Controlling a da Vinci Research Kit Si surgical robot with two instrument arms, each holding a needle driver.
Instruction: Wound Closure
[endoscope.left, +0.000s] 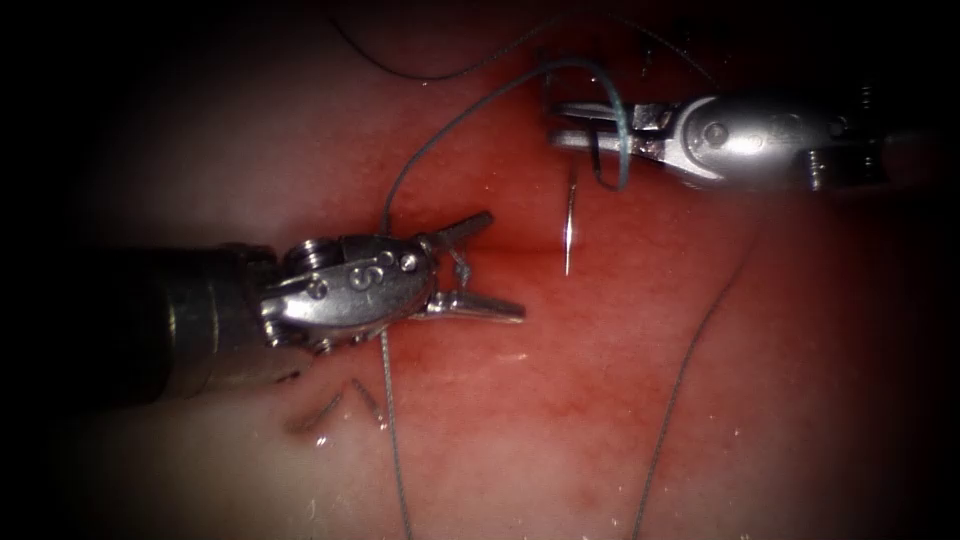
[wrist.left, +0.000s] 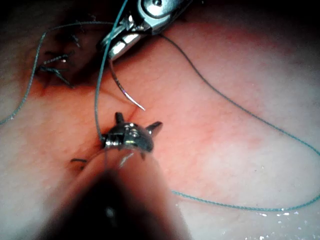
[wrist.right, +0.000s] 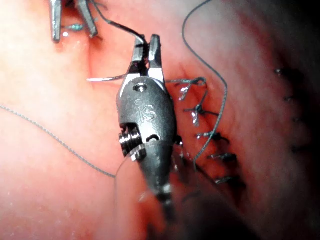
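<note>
Right end effector (endoscope.left: 570, 124) on needle (endoscope.left: 569, 225)

The left pincer (endoscope.left: 478, 265) is held with its jaws spread wide apart, with nothing gripped. The right pincer (endoscope.left: 560, 125) is clamped shut, its shaft stretched level behind it.

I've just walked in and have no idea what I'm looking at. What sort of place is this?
Most likely a surgical-robot practice bench. Two small metal tools work over reddened tissue: the right tool holds a curved needle near its rear end, the left tool is open and holding nothing, and thread trails across.
</note>
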